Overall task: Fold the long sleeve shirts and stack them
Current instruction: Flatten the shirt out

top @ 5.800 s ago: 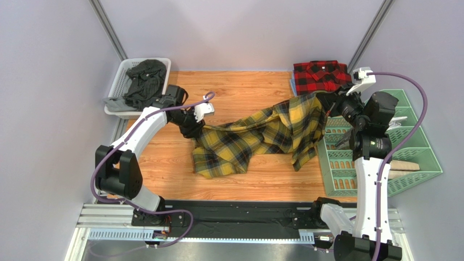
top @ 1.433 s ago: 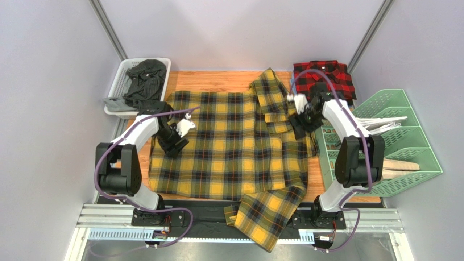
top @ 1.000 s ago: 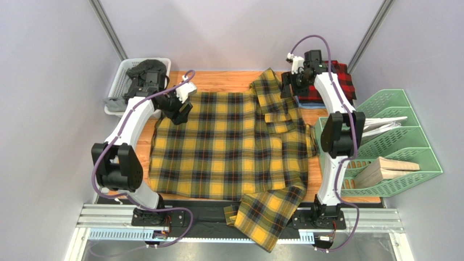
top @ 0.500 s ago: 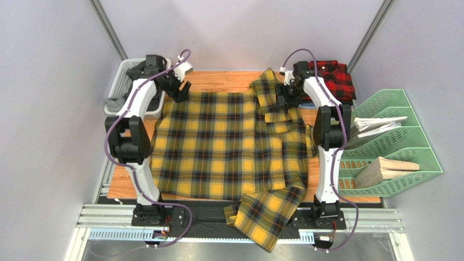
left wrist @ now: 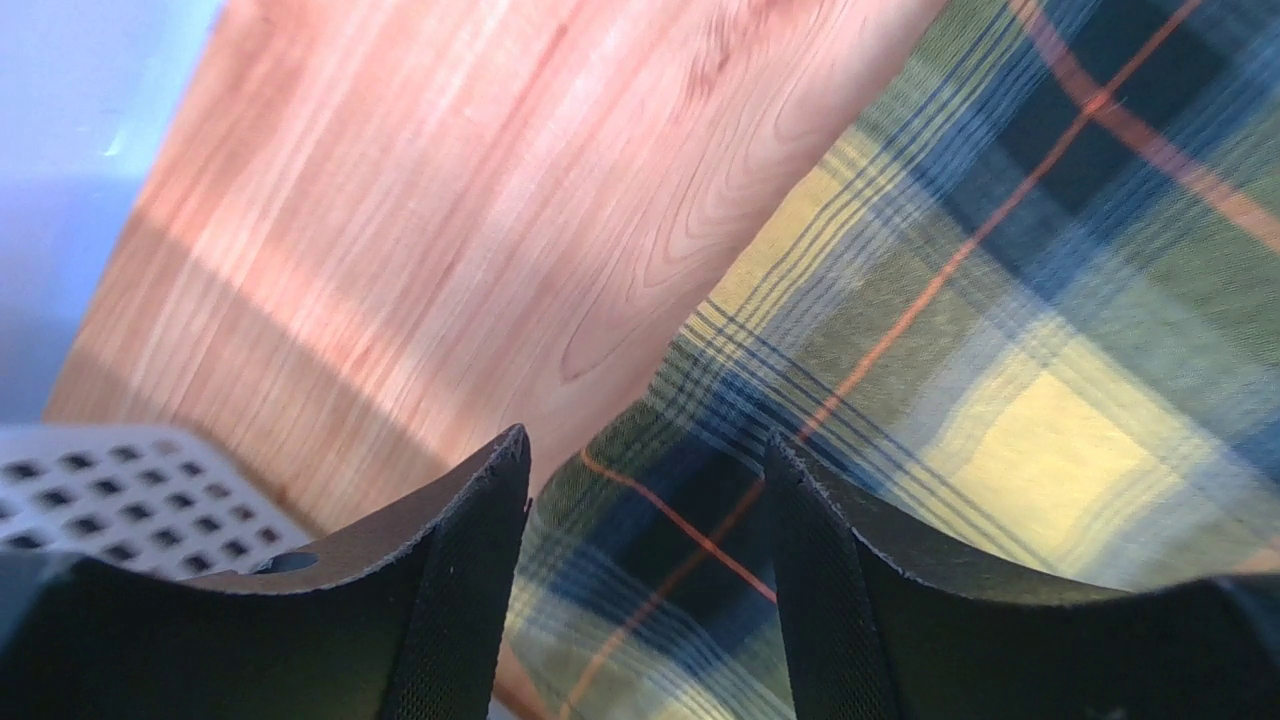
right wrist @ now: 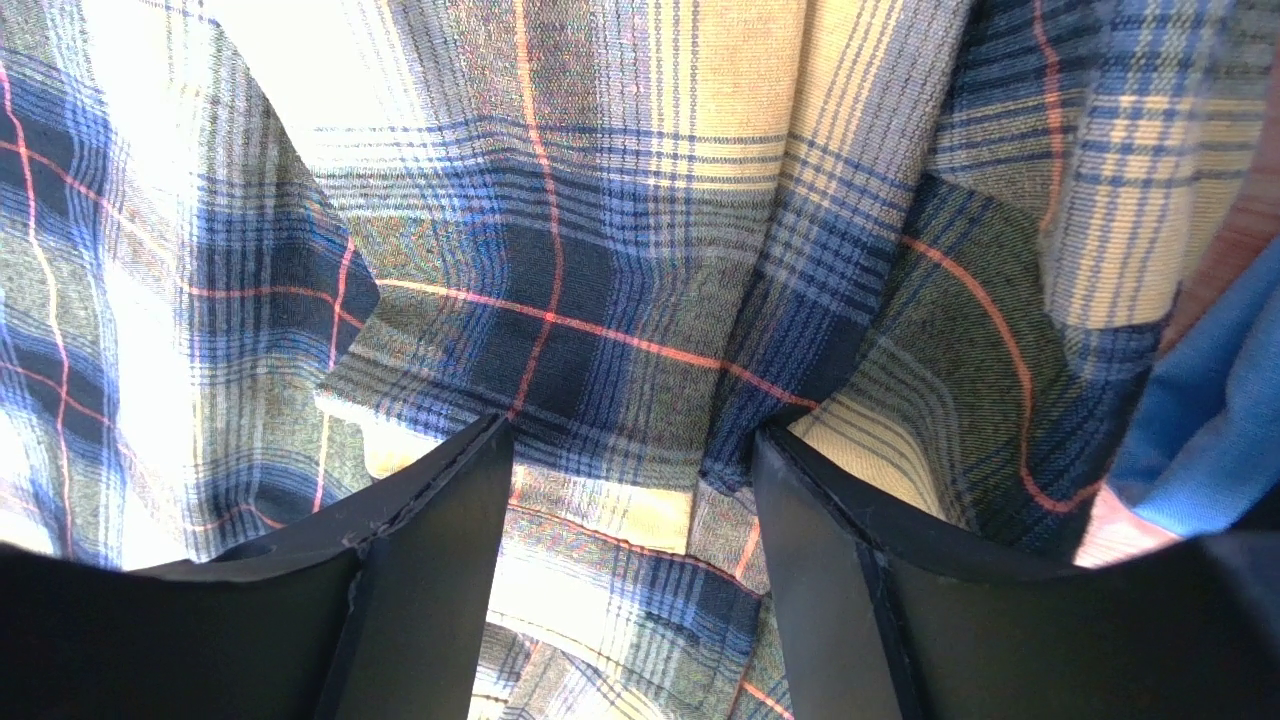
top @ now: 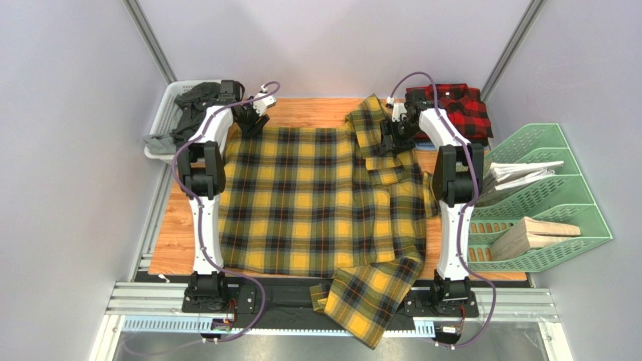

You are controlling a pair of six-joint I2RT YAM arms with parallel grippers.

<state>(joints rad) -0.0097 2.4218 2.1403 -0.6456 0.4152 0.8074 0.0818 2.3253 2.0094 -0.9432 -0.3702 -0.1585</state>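
The yellow plaid long sleeve shirt (top: pixel 316 195) lies spread flat across the wooden table (top: pixel 309 111). One sleeve hangs over the near edge. My left gripper (top: pixel 251 120) is at the shirt's far left corner. In the left wrist view it (left wrist: pixel 646 488) is open, and the corner of the cloth (left wrist: pixel 962 360) lies between its fingers. My right gripper (top: pixel 390 141) is over the rumpled far right part of the shirt, beside the folded-over sleeve (top: pixel 369 120). It (right wrist: pixel 631 458) is also open, just above bunched folds (right wrist: pixel 601 315). The red plaid shirt (top: pixel 450 105) lies folded at the back right.
A white basket (top: pixel 167 113) holding dark clothing stands at the back left, close to my left gripper. A green rack (top: pixel 561 188) with a wooden block (top: pixel 539 232) lines the right side. Blue material (right wrist: pixel 1217 405) shows beside the yellow shirt.
My left gripper moved back to the shirt's far left corner and came down over it. My right gripper came nearer and lower onto the rumpled right side. The shirt went from bunched up to spread flat.
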